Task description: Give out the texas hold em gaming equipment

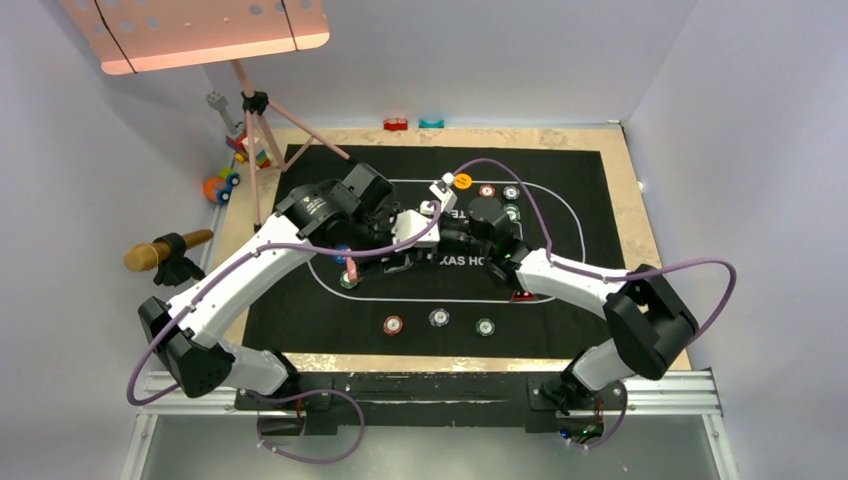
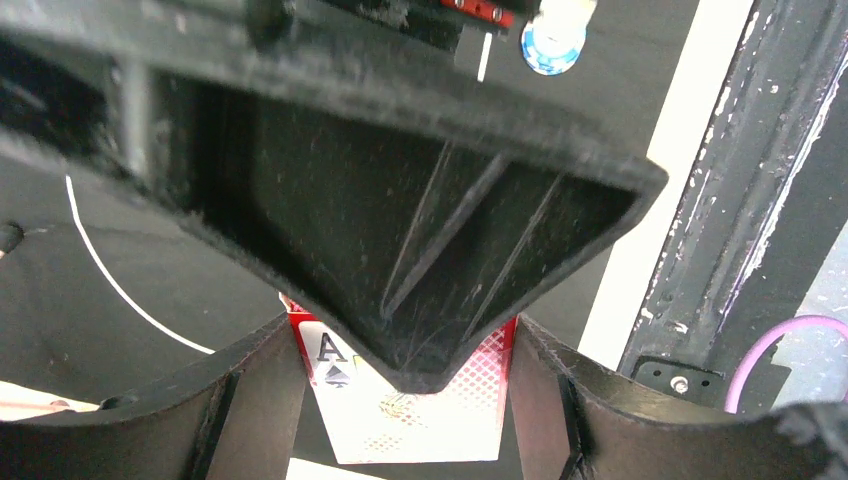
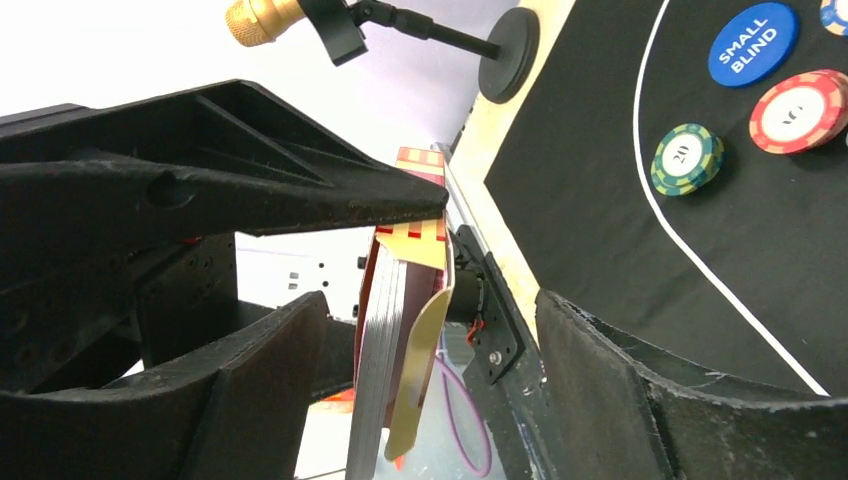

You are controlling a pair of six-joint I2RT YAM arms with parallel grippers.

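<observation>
My left gripper (image 1: 408,252) is shut on a red card box (image 2: 420,415) with an ace of spades on it, held above the middle of the black mat (image 1: 570,170). In the right wrist view the box (image 3: 385,340) shows edge-on with its flap hanging open. My right gripper (image 1: 452,240) is open, its jaws wide on either side of the box (image 3: 432,310). Red (image 1: 393,324), grey (image 1: 439,317) and green (image 1: 485,326) chips lie at the near side. An orange button (image 1: 462,181) and more chips (image 1: 511,192) lie at the far side. A blue SMALL BLIND button (image 3: 752,44) lies by green (image 3: 687,158) and red (image 3: 800,110) chips.
A gold microphone on a stand (image 1: 165,250) sits left of the mat. A tripod (image 1: 255,110) holding a pink board stands at the back left, with colourful toys (image 1: 225,180) beside it. Small red (image 1: 396,124) and teal (image 1: 431,123) blocks lie at the far edge.
</observation>
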